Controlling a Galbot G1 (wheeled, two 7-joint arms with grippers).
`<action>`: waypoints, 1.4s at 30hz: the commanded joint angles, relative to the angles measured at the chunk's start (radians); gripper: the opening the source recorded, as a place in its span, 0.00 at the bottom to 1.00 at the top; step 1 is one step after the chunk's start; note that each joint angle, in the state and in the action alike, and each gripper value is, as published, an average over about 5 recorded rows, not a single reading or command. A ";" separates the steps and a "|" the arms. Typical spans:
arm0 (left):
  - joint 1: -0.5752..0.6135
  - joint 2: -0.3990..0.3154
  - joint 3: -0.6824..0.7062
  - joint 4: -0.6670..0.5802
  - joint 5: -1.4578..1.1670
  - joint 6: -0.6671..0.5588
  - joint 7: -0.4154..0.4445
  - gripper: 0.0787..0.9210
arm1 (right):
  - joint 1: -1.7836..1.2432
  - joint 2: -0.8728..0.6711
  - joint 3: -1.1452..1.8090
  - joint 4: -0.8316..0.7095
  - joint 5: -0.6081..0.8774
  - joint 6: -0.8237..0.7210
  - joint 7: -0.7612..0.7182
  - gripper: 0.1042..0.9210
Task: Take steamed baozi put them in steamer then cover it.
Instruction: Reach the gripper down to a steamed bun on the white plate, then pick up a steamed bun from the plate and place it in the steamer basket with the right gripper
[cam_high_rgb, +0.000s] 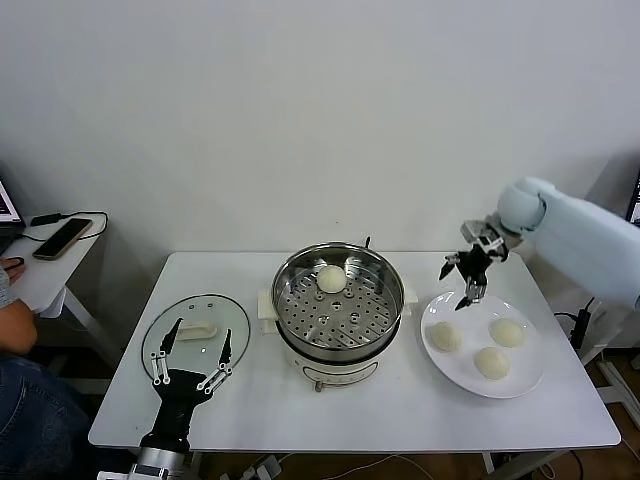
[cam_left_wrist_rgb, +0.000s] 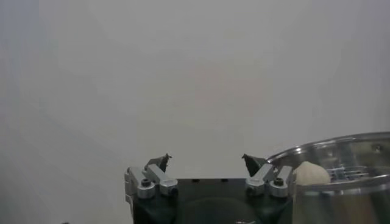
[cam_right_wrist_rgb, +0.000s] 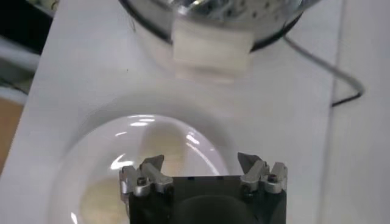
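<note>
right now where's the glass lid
In the head view the glass lid lies flat on the table's left part, beside the steamer, under the open left claw.

- The right arm is reaching in from the right side, its pale forearm angling down and inward.
- The right pincer (cam_high_rgb: 467, 276) is hanging with its dark fingers pointing downward and spread wide apart, gripping nothing.
- The left arm is rising from the near left edge, wrist upright.
- The left pincer (cam_high_rgb: 190, 352) is pointing away from the body, fingers splayed wide and empty.
</note>
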 joint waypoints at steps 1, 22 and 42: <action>-0.001 0.000 0.003 0.005 0.000 0.001 -0.001 0.88 | -0.124 -0.013 0.030 -0.038 0.011 -0.044 0.051 0.88; 0.004 -0.004 -0.005 0.014 0.001 -0.005 -0.004 0.88 | -0.190 0.040 0.076 -0.073 -0.059 -0.030 0.070 0.84; -0.009 0.004 0.006 -0.002 -0.004 -0.005 -0.009 0.88 | 0.324 -0.025 -0.204 0.163 0.119 -0.073 -0.108 0.65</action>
